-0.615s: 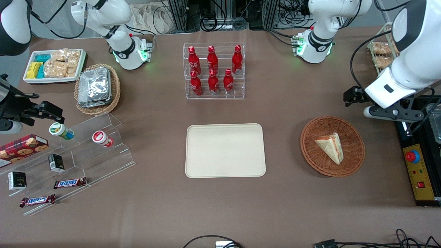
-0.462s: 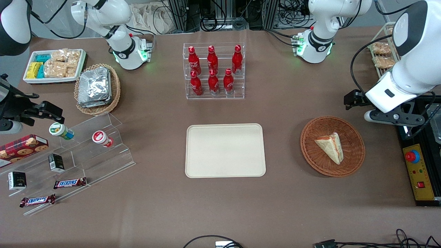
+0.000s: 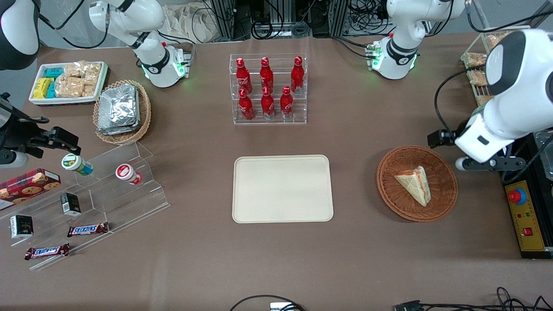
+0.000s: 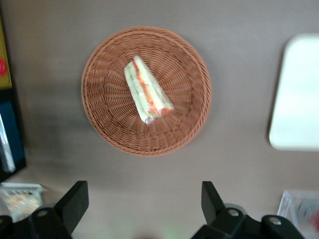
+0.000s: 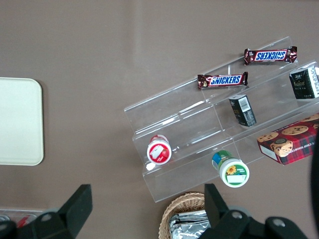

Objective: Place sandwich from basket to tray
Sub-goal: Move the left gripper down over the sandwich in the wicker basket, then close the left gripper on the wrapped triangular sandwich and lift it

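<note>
The sandwich [image 3: 414,185] [image 4: 147,92], a white wedge with red and green filling on its edge, lies in the reddish-brown woven basket [image 3: 445,192] [image 4: 107,112]. The cream tray [image 3: 283,188] [image 4: 299,94] lies flat beside the basket, toward the parked arm's end, with nothing on it. My left gripper [image 3: 487,164] [image 4: 143,195] hangs high over bare table beside the basket's rim, toward the working arm's end and slightly farther from the front camera than the sandwich. Its fingers [image 4: 77,196] stand wide open with nothing between them.
A yellow control box with a red button [image 3: 525,214] sits close to the gripper at the table's edge. A wire rack of snack packets [image 3: 477,65] stands farther back. A clear rack of red bottles [image 3: 268,88] stands farther from the front camera than the tray.
My left arm has come down a little, with hardly any sideways movement. The sandwich, basket and tray have not moved.
</note>
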Robot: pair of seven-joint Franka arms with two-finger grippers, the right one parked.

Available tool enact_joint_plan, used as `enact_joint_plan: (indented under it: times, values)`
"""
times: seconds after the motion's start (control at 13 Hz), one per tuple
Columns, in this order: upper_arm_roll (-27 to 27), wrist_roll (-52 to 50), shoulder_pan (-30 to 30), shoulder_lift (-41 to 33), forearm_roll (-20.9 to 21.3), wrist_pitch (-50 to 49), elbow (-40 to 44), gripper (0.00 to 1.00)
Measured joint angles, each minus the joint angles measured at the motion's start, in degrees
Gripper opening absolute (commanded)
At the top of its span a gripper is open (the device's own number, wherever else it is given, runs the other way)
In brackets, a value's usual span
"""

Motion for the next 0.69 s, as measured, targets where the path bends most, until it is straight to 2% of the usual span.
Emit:
enact_joint_plan:
  times: [0.23, 0.46, 0.69]
  values:
    - [2.4, -11.33, 0.15, 1.08, -0.28, 12.82, -8.72, 1.0]
    - [2.42, -22.1, 0.05, 2.97, -0.28, 26.72, -18.17, 1.0]
    - [2.15, -30.16, -0.39, 7.48, -0.26, 32.33, -21.92, 1.0]
